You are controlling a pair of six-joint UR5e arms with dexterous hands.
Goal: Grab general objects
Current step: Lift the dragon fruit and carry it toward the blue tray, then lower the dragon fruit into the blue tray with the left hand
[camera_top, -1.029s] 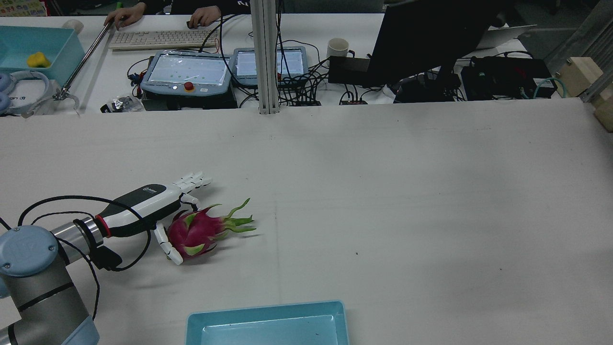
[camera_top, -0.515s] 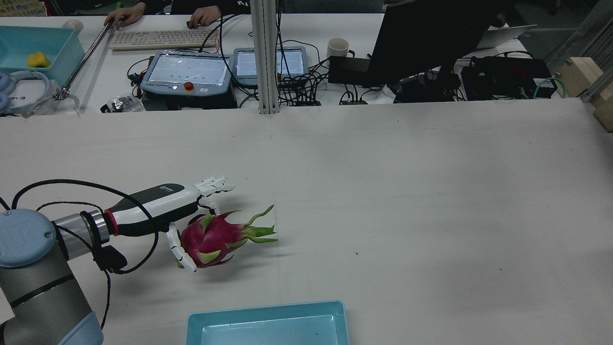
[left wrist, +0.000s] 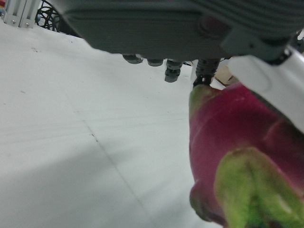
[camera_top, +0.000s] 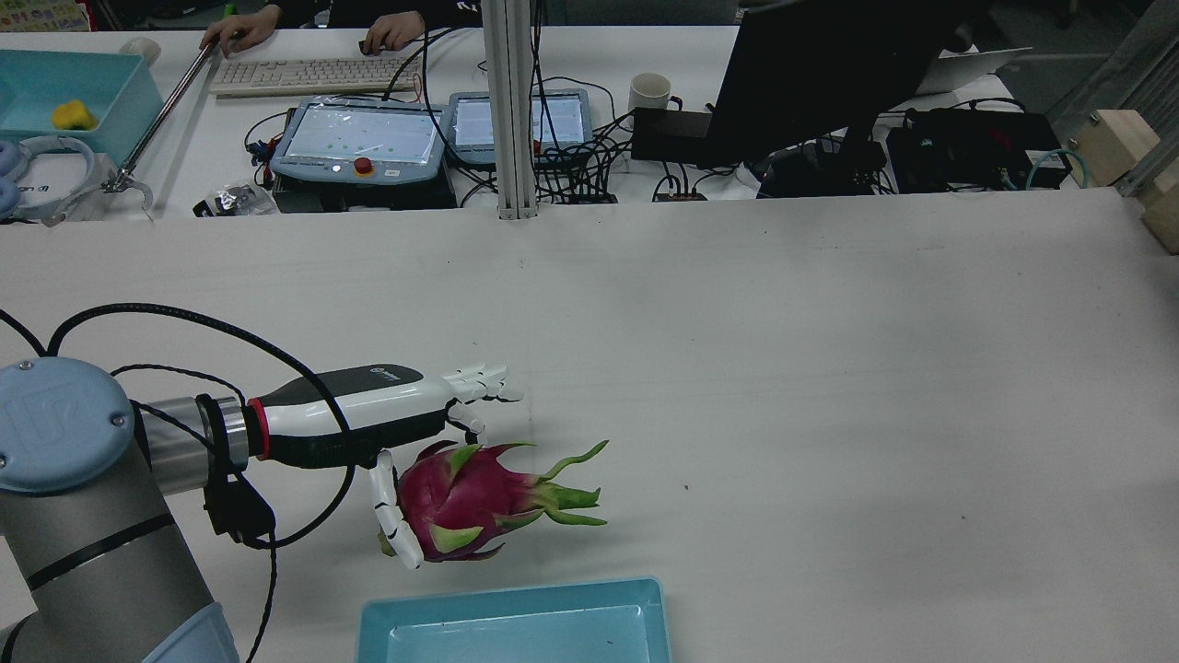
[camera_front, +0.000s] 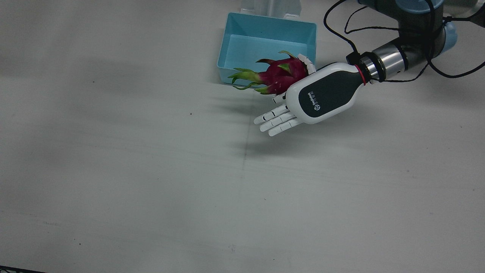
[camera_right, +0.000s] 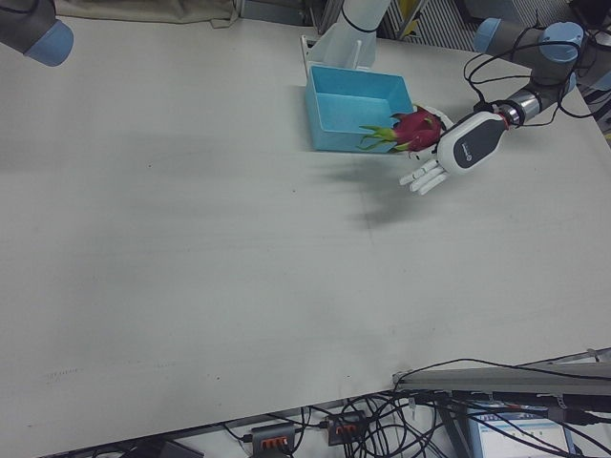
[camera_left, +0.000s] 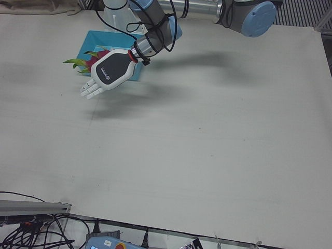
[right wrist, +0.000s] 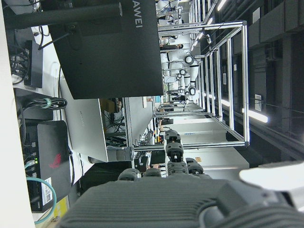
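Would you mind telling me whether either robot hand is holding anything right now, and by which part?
The left robot hand holds the dragon fruit by its rounded pink body, at the end opposite the green tips. The right robot hand holds nothing.

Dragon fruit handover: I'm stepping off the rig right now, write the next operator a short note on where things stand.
Left hand: shut on the dragon fruit, carried clear of the table, leafy end pointing away from the arm.
Right hand: its palm shows at the edge of its own camera, empty; it faces the monitors, away from the work.
Blue bin: empty, beside the fruit.
Done: grasp and lift.
Left: probably carry it over the bin and release.
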